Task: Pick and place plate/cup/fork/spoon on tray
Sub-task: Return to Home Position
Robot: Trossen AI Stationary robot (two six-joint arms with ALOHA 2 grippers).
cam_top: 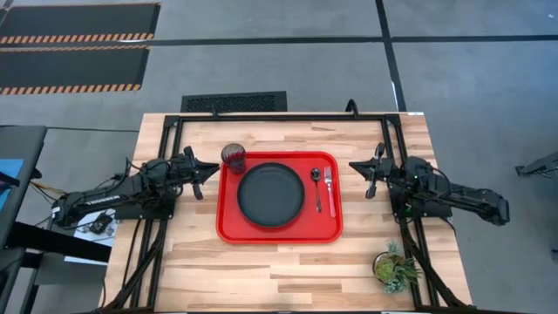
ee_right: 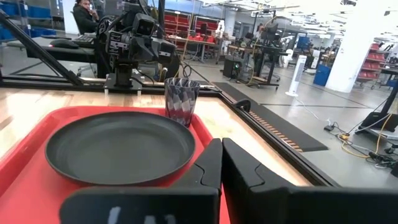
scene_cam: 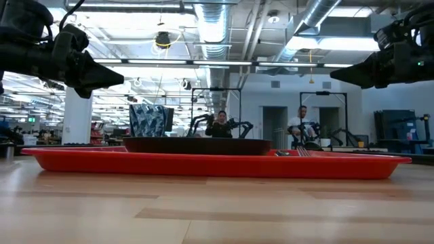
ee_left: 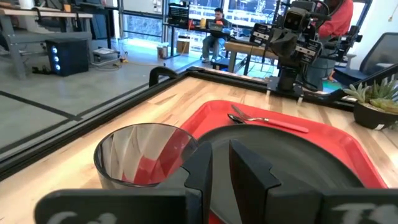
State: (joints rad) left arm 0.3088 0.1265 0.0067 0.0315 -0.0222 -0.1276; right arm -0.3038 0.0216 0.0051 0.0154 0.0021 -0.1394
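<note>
Plate (cam_top: 271, 194), cup (cam_top: 233, 156), spoon (cam_top: 316, 181), fork (cam_top: 329, 183) all sat on tray (cam_top: 261, 231). Left gripper (cam_top: 205, 173), right gripper (cam_top: 366, 174) flanked tray, fingers closed, empty. Judged complete; best keep arms clear.

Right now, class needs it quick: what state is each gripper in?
Left gripper: shut, empty, left of the tray.
Right gripper: shut, empty, right of the tray.

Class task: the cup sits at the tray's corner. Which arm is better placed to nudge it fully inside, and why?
Left. The left claw hovers right beside the cup; the right claw waits across the tray.
</note>
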